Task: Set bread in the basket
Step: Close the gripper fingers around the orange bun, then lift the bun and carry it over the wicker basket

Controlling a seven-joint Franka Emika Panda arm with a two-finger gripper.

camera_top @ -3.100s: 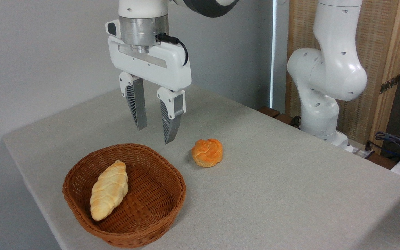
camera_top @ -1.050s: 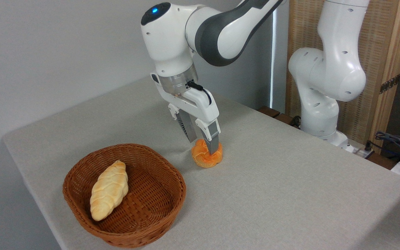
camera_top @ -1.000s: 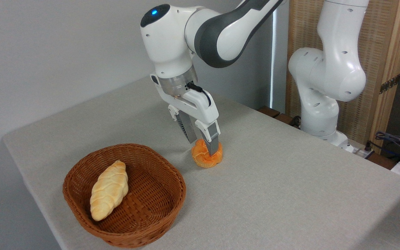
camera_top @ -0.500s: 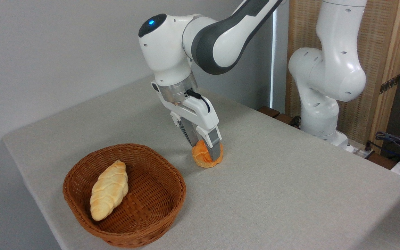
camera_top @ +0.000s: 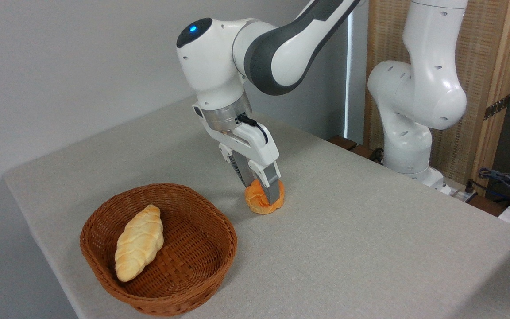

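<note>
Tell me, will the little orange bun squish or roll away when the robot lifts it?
The bread probably squishes a little, though it still looks round, as the gripper doesn't pinch it yet. It likely won't roll, since it sits flat on the table with fingers on both sides. Being small, it is probably light, and its knotted top may help the grip.

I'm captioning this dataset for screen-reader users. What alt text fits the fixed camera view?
A white robot arm's gripper is closing around a small orange knotted bun that sits on a grey table. To its lower left, a brown wicker basket already holds a pale braided loaf.
</note>
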